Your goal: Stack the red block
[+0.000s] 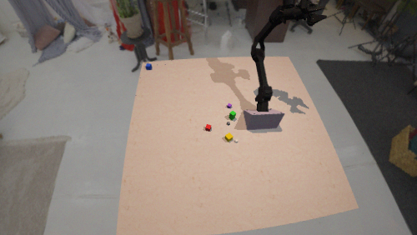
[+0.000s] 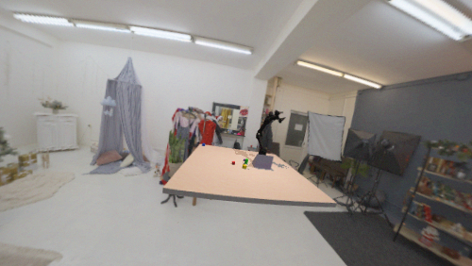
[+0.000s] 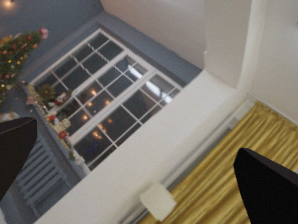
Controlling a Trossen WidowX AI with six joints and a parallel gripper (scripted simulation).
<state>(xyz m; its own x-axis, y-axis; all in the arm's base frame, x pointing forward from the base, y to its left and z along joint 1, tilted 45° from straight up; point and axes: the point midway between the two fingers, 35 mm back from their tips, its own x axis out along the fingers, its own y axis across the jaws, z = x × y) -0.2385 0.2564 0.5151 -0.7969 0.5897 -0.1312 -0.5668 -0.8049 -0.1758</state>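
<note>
The red block (image 1: 208,127) (image 2: 233,162) lies on the table (image 1: 188,187) (image 2: 250,189), apart from the green tower and to its left. The green tower (image 1: 233,115) (image 2: 245,161) stands upright near the arm's base; how many blocks make it up is too small to tell. My gripper (image 1: 322,13) (image 2: 282,116) (image 3: 139,143) is open and empty, raised high above and behind the table, far from both. The wrist view shows only the two dark fingers and the room, with no block.
A yellow block (image 1: 228,137) (image 2: 244,166) and a small white piece (image 1: 236,141) lie in front of the tower. A small dark piece (image 1: 228,123) lies close to it, a purple block (image 1: 229,106) behind. A blue block (image 1: 148,67) (image 2: 203,144) is at the far left corner. A grey-purple slab (image 1: 263,121) (image 2: 263,162) stands at the arm's base.
</note>
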